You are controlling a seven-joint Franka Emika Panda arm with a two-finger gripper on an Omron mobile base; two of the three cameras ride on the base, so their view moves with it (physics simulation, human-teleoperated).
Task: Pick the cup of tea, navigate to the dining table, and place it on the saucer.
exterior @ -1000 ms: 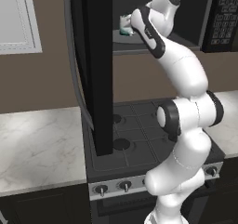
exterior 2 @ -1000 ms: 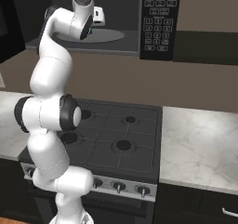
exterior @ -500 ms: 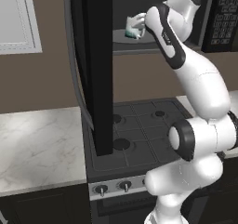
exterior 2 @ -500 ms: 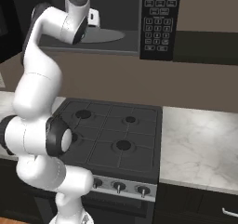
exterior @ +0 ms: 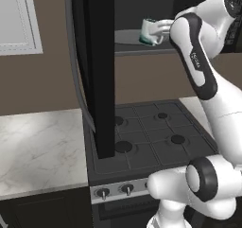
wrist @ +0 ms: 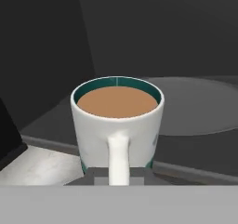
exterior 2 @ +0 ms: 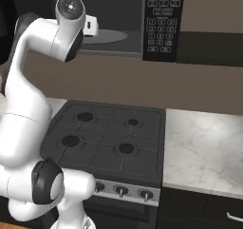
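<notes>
1. So the cup of tea [wrist: 117, 125] is right at the mouth of the microwave [exterior 2: 121, 21], over the front edge of its grey turntable [wrist: 200, 104]. The microwave hangs above the stove [exterior: 151, 139], with its door [exterior: 97, 66] swung wide open, which is why a tall black slab stands in front of the burners in the left base view.

2. The cup [exterior: 150, 31] sits pretty much upright and the brown tea looks level, nowhere near spilling over the rim. My guess is the arm's holding it flat on purpose, since there's a drive to the dining table ahead and a tilted mug would slosh.

3. The fingers [wrist: 118, 174] are clamped together on the cup's handle [wrist: 118, 158]. In the hand view the white handle runs straight down the middle, and the dark tips sit either side of its lower end, touching it. So the cup body is just past the fingers, handle pointing back at the hand.

4. From the left base view I honestly can't tell if the base is touching the turntable or lifted just clear of it.

5. The marble bench [exterior: 40, 149] beside the stove doesn't come into it. Neither the saucer nor the table is anywhere near the microwave, so I'd say the task is early: grab done, carry not started.
</notes>
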